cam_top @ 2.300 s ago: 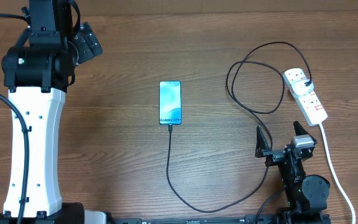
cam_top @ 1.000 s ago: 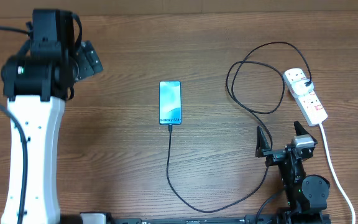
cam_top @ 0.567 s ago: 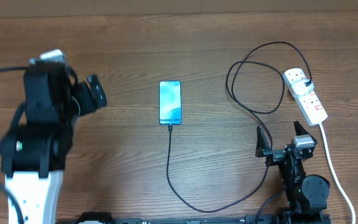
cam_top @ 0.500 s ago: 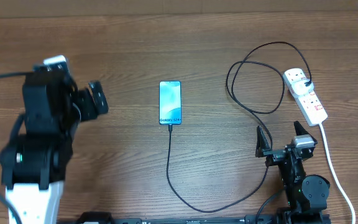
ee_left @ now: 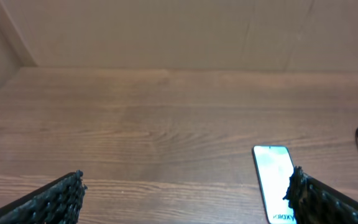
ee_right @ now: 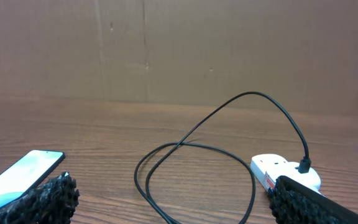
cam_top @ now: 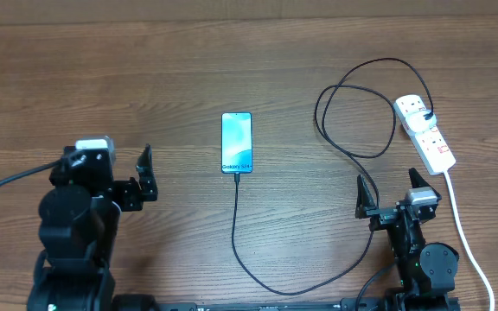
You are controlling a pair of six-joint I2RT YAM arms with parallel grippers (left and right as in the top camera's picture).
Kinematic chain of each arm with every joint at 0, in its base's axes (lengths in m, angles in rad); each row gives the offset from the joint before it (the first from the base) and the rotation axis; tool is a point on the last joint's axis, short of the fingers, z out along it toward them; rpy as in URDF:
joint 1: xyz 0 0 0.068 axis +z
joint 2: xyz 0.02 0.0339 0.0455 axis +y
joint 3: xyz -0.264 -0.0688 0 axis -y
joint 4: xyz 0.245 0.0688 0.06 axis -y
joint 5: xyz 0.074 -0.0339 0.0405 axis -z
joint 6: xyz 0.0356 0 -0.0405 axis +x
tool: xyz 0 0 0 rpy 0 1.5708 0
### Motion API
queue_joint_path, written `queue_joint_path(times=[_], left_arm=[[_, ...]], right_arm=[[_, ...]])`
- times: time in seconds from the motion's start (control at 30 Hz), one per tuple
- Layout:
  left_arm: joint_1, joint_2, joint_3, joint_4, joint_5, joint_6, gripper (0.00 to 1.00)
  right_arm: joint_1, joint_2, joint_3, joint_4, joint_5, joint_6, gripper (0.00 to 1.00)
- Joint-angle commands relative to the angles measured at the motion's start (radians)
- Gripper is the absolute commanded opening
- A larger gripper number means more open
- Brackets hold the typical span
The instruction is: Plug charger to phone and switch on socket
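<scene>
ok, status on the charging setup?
Left gripper, right gripper open, empty. Thin black charger cable tip at slim lit-screen phone, plug in white power strip; on/off unclear. Nothing in the way.

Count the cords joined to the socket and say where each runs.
2. The black charger plugs into the socket's far end, loops left and runs round to the phone. The white cord leaves its near end and runs off the overhead view's bottom.
</scene>
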Motion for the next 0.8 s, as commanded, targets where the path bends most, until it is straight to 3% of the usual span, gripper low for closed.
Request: queue_joint_path(times=[0.0, 0.43, 0.77], left_arm=[[0.000, -0.021, -0.065, 0.015, 0.018, 0.032, 0.99], [0.000, -0.358, -0.291, 0.099, -0.011, 0.083, 0.99], [0.002, -0.489, -0.481, 0.354, -0.009, 0.095, 0.99]], right_arm=[[0.002, -0.008, -0.010, 0.002, 0.009, 0.003, 1.00], [0.002, -0.008, -0.010, 0.002, 0.009, 0.003, 1.00], [0.002, -0.008, -0.010, 0.002, 0.009, 0.003, 1.00]])
